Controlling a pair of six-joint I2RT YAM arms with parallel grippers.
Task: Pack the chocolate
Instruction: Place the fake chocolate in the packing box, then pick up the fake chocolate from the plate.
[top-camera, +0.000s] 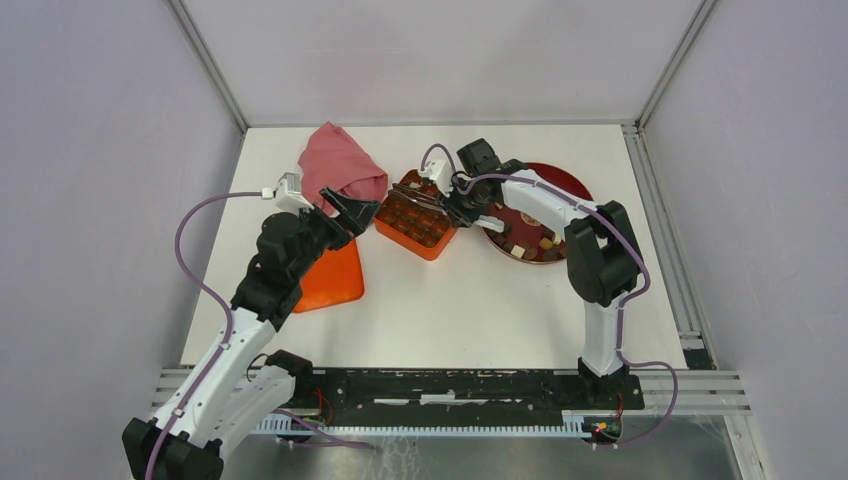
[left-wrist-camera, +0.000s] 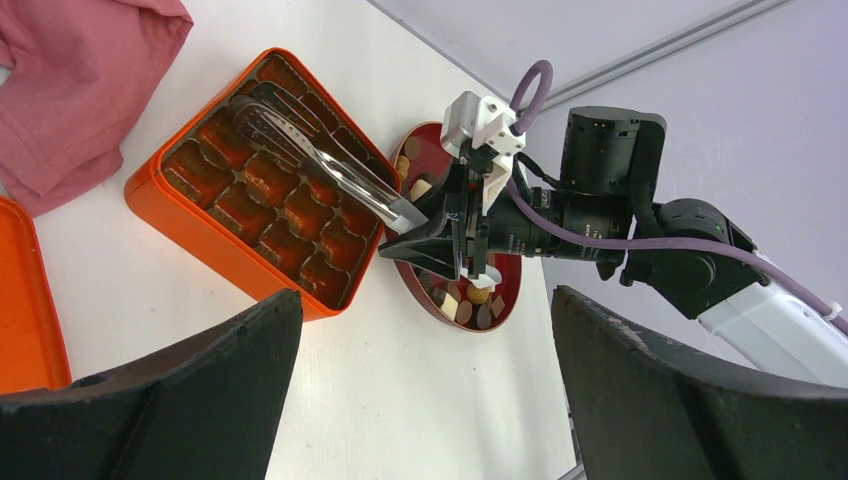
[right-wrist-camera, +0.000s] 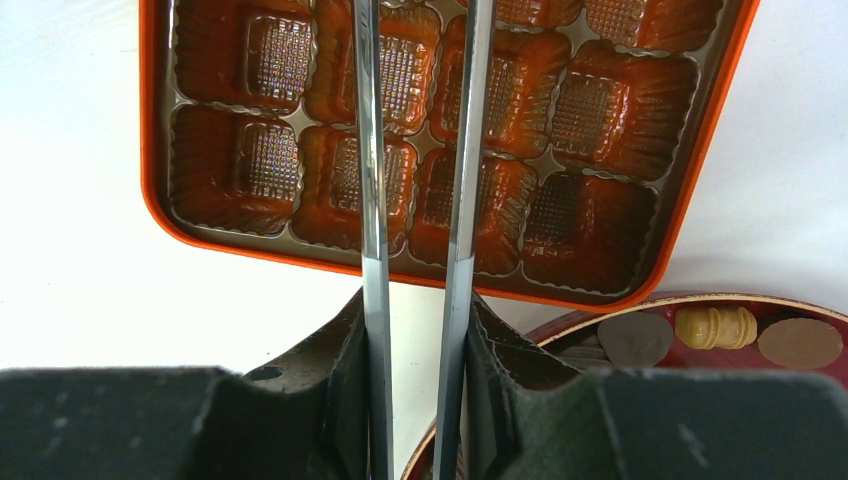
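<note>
Much of the dark red plate (top-camera: 568, 182) beside the orange box (top-camera: 415, 228) is hidden under the right arm. Only part of the chocolate (top-camera: 530, 246) on the plate can be made out: small brown discs and cream, blocky pieces, too small to count. The tips of the metal tongs (right-wrist-camera: 368, 150) are cut off at the top of the right wrist view. From the left wrist they are seen as slotted steel ends held over the box's tray. The tong handles are pinched between the fingers of the right gripper (right-wrist-camera: 415, 330), at the edge of the box nearest the plate. The left gripper (top-camera: 350, 212), just beside the box on the opposite side, is shown with its fingers spread wide. The box is square with rounded corners and is lined with a glossy amber-brown tray of fluted cups with gridded floors. A flat orange lid (top-camera: 330, 280), on the side of the box away from the plate, is partly covered by the left arm. A crumpled pink cloth (top-camera: 342, 165) is seen just beyond the box, on that same side. Everything is set on a matte white table (top-camera: 450, 310), enclosed by pale grey walls and aluminium rails.
</note>
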